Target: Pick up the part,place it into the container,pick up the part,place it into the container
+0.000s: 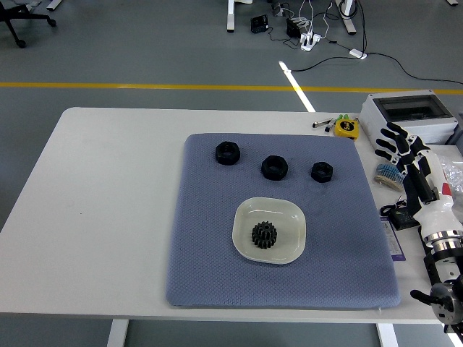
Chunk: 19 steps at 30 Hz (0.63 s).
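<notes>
A small black toothed gear sits in the middle of the pale, rounded-square dish, which rests on the near-centre of the blue-grey textured mat covering the white surface. Three black hexagonal nuts lie in a row on the far part of the mat: the left nut, the middle nut and the smaller right nut, each apart from its neighbours. My right hand is raised at the right edge, off the mat, its fingers spread wide and holding nothing, near a blue-bristled brush.
</notes>
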Available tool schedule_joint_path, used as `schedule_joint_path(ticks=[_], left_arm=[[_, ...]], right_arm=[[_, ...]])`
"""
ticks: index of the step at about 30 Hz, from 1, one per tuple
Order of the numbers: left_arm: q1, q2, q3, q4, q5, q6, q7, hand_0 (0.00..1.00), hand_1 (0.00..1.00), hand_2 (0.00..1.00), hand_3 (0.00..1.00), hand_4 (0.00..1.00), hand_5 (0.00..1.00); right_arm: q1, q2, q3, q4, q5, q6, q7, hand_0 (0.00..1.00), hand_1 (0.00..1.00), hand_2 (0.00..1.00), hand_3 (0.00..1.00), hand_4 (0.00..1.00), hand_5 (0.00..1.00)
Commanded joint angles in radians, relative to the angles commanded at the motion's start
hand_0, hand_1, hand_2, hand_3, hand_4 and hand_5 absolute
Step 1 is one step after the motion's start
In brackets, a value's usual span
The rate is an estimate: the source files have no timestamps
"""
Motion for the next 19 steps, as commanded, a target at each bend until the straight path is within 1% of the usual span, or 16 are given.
schedule_joint_path(ticks=[15, 16, 19], left_arm=[[-0.002, -0.001, 0.005, 0.000, -0.010, 0.003, -0.002, 0.701, 0.650, 0.674, 0.580, 0.671, 0.630], [-0.002, -0.001, 0.005, 0.000, -0.009, 0.003, -0.002, 0.702, 0.650, 0.674, 0.580, 0.672, 0.631], [-0.002, -0.001, 0.006, 0.000, -0.011, 0.003, -0.002, 0.702, 0.650, 0.674, 0.580, 0.672, 0.631]], right_arm=[[0.006, 0.001, 0.000, -0.010, 0.009, -0.004, 0.001, 0.711, 0.730, 0.768, 0.764, 0.998, 0.769], [0.007, 0.000, 0.000, -0.009, 0.008, -0.004, 0.001, 0.710, 0.728, 0.762, 0.746, 0.998, 0.765], [0.008, -0.001, 0.000, -0.009, 0.009, -0.005, 0.000, 0.710, 0.728, 0.762, 0.746, 0.998, 0.765]])
